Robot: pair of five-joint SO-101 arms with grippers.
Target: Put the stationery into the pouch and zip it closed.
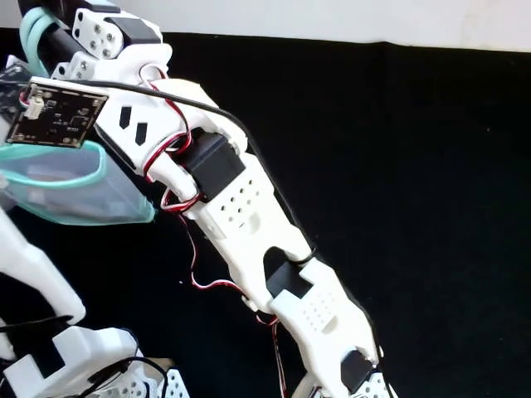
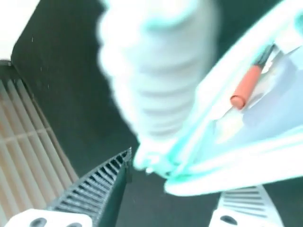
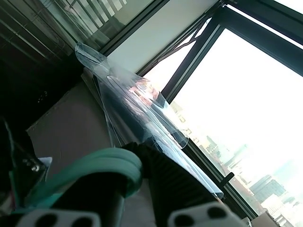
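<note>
Pouch [image 1: 75, 186] of clear plastic with teal trim is held up off the black bench [image 1: 415, 166], at the left edge of the high view, and a red pen [image 2: 246, 87] is seen lying inside it. Its teal edge is pinched by the right gripper [image 3: 135, 158], whose jaws are pressed together on the trim. The left gripper [image 2: 184, 172] sits just under the pouch's lower edge, its jaws spread wide and closed on nothing (the trim hangs in the gap between them).

The loading is judged to be done or nearly so, and the zipping is taken as the step in hand. Whether the zip is open or shut cannot be told, and the slider cannot be made out. A blurred, ridged teal shape [image 2: 156, 80] close to the left wrist lens may belong to it, but that is only a guess. For the next move, the slider would have to be found and taken between the spread jaws while the pouch is kept taut by the other arm.

Around the pouch, a long white arm [image 1: 249, 224] with red wires [image 1: 170, 149] and a camera board [image 1: 58, 116] is stretched across the bench toward it, and part of the pouch is hidden beneath it. A slatted surface [image 2: 23, 156] is seen beside the bench, and a window [image 3: 246, 94] beyond the right gripper.
</note>
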